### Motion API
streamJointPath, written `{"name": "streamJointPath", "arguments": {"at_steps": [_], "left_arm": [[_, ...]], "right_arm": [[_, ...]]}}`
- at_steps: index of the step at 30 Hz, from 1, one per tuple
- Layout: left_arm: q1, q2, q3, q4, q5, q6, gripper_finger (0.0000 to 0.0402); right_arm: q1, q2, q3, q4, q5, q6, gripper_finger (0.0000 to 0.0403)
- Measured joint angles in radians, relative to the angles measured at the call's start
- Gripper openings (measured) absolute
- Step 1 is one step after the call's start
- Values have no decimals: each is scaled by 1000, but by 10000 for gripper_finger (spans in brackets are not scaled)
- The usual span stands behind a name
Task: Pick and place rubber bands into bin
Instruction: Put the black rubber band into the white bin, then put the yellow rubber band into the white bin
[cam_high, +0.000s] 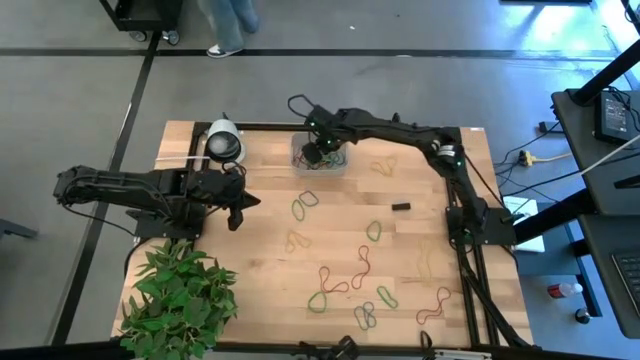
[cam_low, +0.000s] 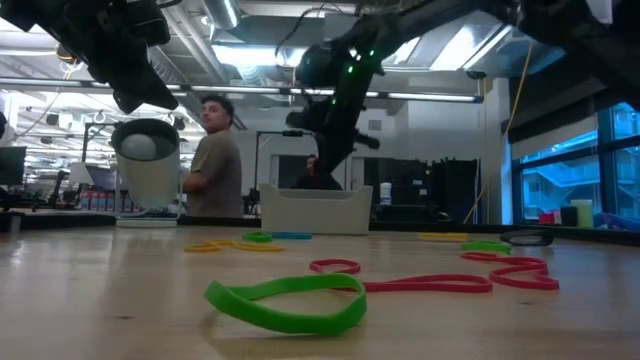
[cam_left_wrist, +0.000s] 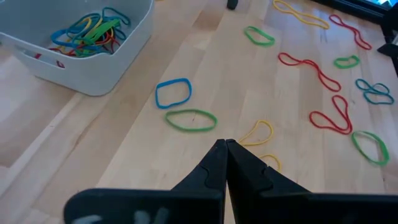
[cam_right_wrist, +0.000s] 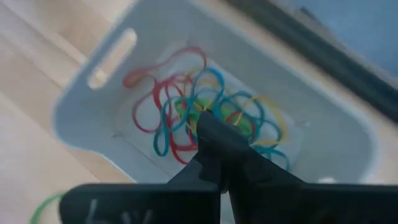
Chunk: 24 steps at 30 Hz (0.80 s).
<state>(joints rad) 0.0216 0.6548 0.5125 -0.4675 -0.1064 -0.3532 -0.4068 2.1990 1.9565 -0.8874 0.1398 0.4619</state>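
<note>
The bin (cam_high: 320, 162) stands at the far middle of the table and holds a heap of red, blue, green and yellow rubber bands (cam_right_wrist: 186, 112). Many more rubber bands (cam_high: 305, 205) lie loose on the wood toward the near and right side, seen also in the left wrist view as rubber bands (cam_left_wrist: 191, 119). My right gripper (cam_right_wrist: 202, 117) is shut and points down into the bin over the heap. My left gripper (cam_left_wrist: 225, 144) is shut and hangs above the table left of centre, over bare wood next to a yellow band (cam_left_wrist: 261, 132). My right gripper's shut fingertips (cam_right_wrist: 208, 127) come from above, pointing down at the heap of bands in the bin. Whether they touch or hold a band I cannot tell, as the fingers themselves cover the spot.
A white lamp (cam_high: 223, 143) stands at the far left corner, a green plant (cam_high: 180, 300) fills the near left corner, and a small black object (cam_high: 400, 207) lies right of centre. A person (cam_low: 215, 160) stands beyond the far edge.
</note>
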Motion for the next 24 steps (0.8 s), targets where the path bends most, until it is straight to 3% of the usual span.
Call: {"name": "streamJointPath", "arguments": {"at_steps": [7,18,24], "left_arm": [[0,0,0,0,0,-1,1],[0,0,0,0,0,0,2],[0,0,0,0,0,-2,2]], "right_arm": [[0,40,1,-24,-19,0,38],[-2,15,8,-65,-21,-1,123],[-2,1,8,-56,-63,-1,146]]}}
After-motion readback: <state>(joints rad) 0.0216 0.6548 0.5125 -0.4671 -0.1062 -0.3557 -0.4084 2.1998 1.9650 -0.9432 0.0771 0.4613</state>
